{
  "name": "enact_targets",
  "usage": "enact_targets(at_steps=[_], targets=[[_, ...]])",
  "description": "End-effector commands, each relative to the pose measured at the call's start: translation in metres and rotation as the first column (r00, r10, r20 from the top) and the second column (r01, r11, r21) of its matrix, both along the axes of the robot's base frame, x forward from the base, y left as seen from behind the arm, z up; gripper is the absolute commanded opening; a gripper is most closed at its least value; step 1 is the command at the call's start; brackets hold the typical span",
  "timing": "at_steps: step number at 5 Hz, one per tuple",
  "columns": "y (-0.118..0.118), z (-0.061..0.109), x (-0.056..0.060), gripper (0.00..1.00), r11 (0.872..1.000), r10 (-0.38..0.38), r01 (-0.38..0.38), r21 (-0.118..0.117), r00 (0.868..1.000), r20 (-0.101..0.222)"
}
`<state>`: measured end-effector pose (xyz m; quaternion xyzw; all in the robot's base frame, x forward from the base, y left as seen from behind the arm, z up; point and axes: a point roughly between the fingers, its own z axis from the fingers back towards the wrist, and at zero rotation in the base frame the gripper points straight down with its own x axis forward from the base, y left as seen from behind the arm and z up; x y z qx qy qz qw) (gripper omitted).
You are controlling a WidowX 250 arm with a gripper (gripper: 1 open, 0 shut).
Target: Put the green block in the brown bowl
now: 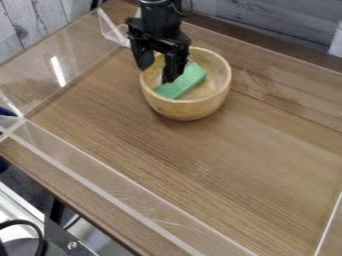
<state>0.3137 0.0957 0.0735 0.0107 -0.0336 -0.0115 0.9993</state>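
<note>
The green block (182,83) lies inside the brown bowl (189,104), slanted across its floor. The bowl stands on the wooden table toward the back centre. My gripper (158,58) hangs above the bowl's back-left rim, pointing down, fingers (173,65) apart with nothing between them. It is clear of the block and does not touch it.
A low clear plastic wall (80,180) rings the wooden tabletop (160,170). A clear plastic stand (120,28) sits at the back left, just behind the gripper. The table's front edge runs along the lower left.
</note>
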Motion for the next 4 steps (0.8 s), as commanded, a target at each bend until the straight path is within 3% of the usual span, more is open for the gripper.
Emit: enact_targets(at_steps=[1,2,4], targets=[[-0.002,0.028,0.014,1.0,1.0,0.01,-0.012,0.025,0.997,0.081],[0.004,0.04,0.015,1.0,0.998,0.049,-0.054,0.041,0.993,0.11],[0.014,0.047,0.017,1.0,0.989,0.115,-0.127,0.073,0.983,0.143]])
